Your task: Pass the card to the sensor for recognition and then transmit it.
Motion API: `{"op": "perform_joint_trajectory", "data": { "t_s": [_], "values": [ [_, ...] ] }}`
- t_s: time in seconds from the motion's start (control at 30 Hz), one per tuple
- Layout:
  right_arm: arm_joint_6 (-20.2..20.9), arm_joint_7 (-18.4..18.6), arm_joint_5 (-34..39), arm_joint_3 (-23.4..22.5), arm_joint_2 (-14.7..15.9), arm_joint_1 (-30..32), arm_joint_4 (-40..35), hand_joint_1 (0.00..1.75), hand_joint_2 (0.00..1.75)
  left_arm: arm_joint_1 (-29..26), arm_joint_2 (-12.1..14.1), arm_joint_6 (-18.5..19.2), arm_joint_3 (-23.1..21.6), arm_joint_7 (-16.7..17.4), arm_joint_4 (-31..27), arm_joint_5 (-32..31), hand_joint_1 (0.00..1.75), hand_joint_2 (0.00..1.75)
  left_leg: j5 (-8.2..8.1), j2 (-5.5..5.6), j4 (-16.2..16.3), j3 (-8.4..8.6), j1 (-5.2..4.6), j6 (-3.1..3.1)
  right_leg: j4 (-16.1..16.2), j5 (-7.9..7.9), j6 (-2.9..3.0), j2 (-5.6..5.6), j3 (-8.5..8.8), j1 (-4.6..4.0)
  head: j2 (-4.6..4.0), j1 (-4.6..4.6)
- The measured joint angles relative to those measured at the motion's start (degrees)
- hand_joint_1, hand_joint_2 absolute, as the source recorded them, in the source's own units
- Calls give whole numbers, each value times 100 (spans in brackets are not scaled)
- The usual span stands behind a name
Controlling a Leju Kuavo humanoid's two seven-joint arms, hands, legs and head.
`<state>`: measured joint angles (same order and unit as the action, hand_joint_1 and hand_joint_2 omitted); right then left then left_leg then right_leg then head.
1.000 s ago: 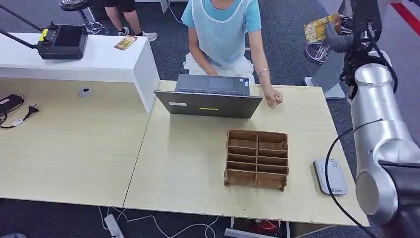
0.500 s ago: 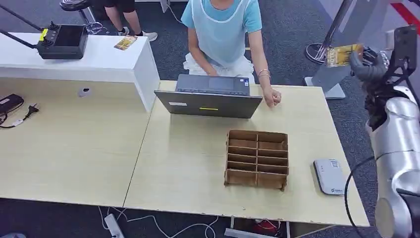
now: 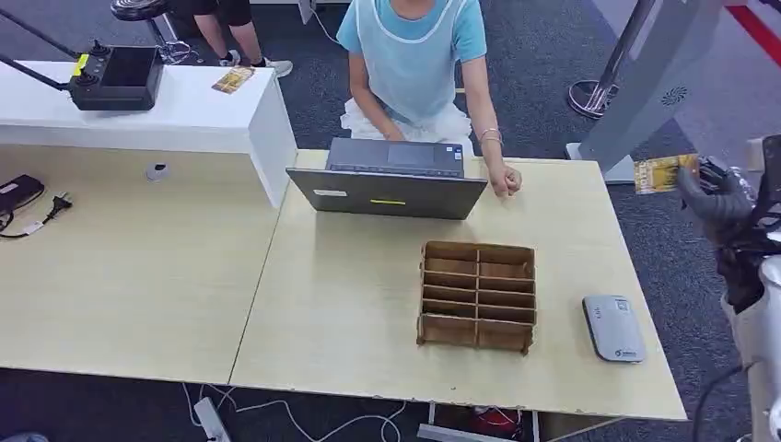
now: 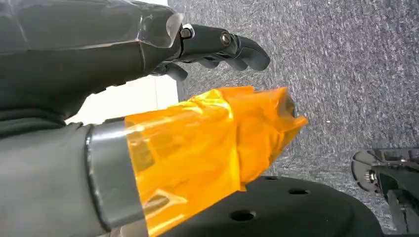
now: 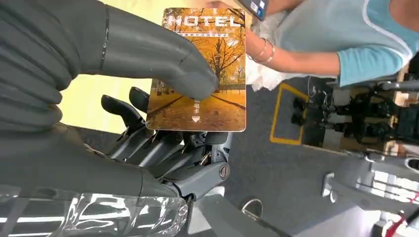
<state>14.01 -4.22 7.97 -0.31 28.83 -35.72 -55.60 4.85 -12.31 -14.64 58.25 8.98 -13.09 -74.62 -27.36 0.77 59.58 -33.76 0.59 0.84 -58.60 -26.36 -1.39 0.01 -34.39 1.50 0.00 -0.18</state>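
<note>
My right hand (image 3: 716, 191) is raised beyond the table's right edge, out over the carpet, and pinches a yellow hotel card (image 3: 661, 173) between thumb and fingers. The right wrist view shows the card (image 5: 203, 69) close up, printed with autumn trees and the word HOTEL, the thumb (image 5: 163, 57) pressed on its face. The grey card sensor (image 3: 613, 327) lies flat on the table near the front right corner, well below and to the left of the card. My left hand (image 4: 217, 44) hangs over carpet with its fingers apart and holds nothing.
A brown divided cardboard organizer (image 3: 478, 295) stands left of the sensor. A person (image 3: 414, 64) sits behind an open laptop (image 3: 388, 180) at the table's far edge, one fist on the table. A grey stand (image 3: 645, 74) rises at the back right.
My right arm has swung down and to the right with the card, from high at the back right to a spot beside the table's right edge.
</note>
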Motion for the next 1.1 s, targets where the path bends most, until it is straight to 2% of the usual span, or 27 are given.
{"op": "perform_joint_trajectory", "data": {
  "t_s": [0.47,0.73,0.93,1.0,1.07,1.1],
  "values": [
    [239,-77,457,-247,304,951,-251,175,175,-5,4,0,26,2,2,-2,0,0,-2,0,0,-2,0,-3,1,-1,-1,1,0,0,0,0],
    [311,-112,553,-363,389,1312,-422,175,175,-6,7,-7,26,-37,0,-9,0,0,-3,-1,-1,-2,0,-4,1,-1,-1,-1,-1,0,0,0],
    [315,-116,558,-365,389,1324,-428,175,175,-6,7,-7,28,-37,0,-9,0,0,-3,-1,-1,-2,0,-4,1,-1,-1,-1,-1,0,0,0],
    [324,-136,578,-417,395,1520,-546,175,175,-5,7,-7,28,-39,2,9,0,0,-3,-1,-1,-3,-1,-4,1,-1,-1,-1,-1,0,0,2],
    [285,-184,580,-599,393,2265,-1121,175,175,-7,2,-7,37,-42,2,57,0,0,-6,-1,-2,-6,-1,-7,1,-6,-6,-3,-2,0,0,2],
    [287,-184,577,-612,393,2344,-1174,175,175,-7,2,-7,37,-42,0,59,0,0,-6,-1,-2,-6,-1,-7,1,-6,-6,-2,-2,0,0,0]
  ]
}}
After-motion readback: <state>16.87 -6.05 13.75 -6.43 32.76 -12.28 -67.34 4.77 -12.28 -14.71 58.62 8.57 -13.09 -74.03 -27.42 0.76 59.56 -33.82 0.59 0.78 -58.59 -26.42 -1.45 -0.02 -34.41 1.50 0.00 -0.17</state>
